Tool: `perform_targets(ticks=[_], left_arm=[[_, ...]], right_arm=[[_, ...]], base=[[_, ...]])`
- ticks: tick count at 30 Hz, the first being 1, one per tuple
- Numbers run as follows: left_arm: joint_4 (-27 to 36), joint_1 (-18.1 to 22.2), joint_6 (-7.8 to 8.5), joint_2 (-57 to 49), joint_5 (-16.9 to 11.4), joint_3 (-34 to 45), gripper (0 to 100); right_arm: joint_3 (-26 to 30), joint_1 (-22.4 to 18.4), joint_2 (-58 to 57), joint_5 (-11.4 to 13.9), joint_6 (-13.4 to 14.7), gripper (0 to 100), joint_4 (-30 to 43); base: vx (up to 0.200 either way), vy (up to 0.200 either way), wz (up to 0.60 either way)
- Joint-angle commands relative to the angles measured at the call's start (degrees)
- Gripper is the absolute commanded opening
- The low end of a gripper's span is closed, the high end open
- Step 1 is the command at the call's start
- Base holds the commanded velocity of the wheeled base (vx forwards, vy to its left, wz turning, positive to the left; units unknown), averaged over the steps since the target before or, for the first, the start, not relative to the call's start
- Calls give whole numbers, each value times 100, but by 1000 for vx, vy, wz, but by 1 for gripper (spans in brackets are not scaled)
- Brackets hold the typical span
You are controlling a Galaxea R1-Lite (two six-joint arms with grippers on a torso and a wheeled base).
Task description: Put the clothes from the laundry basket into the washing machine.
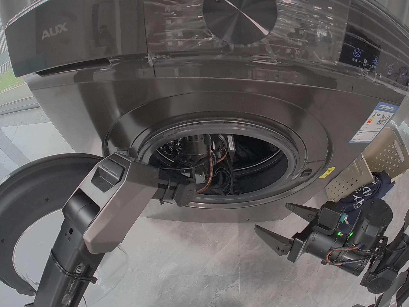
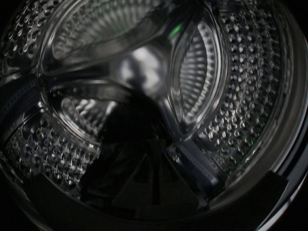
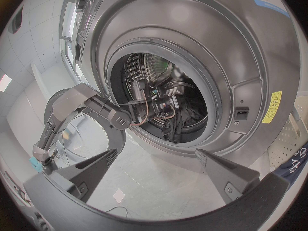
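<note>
The washing machine (image 1: 238,107) stands with its round opening (image 3: 160,93) uncovered. My left arm (image 1: 123,192) goes through the opening, and my left gripper (image 2: 157,151) sits deep in the steel drum (image 2: 243,81). Its fingers are shut on a dark garment (image 2: 128,125), which trails down over the drum's lip (image 3: 175,129). My right gripper (image 1: 272,217) hangs open and empty over the floor, below and right of the opening (image 3: 154,151). Beside it stands the beige laundry basket (image 1: 383,154) with a navy printed garment (image 1: 366,192) draped over its rim (image 3: 296,164).
The machine's door (image 1: 25,201) is swung wide open on the left, just behind my left arm. Grey tiled floor (image 1: 204,256) lies in front of the machine. The basket presses against the machine's right front corner.
</note>
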Motion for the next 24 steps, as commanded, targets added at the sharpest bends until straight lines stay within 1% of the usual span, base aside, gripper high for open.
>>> perform_targets(ticks=[1,9,17,18,19,21,24], left_arm=[[29,123,-14,379,191,-817,0],[-138,167,-14,370,191,-817,0],[-165,132,-32,335,200,-817,0],[-147,88,-58,309,200,-817,100],[-147,88,-58,309,200,-817,100],[-59,-62,-102,-96,200,-203,100],[213,-220,-93,-570,173,737,100]], right_arm=[[6,4,9,1,2,100,-4],[14,4,9,1,11,100,-4],[14,4,18,1,20,100,-4],[23,4,18,1,20,100,-4],[23,4,18,1,20,100,-4],[32,4,18,1,20,100,-4],[32,-5,18,10,20,100,-4]], base=[[0,0,0],[0,0,0],[0,0,0],[0,0,0],[0,0,0],[0,0,0],[0,0,0]])
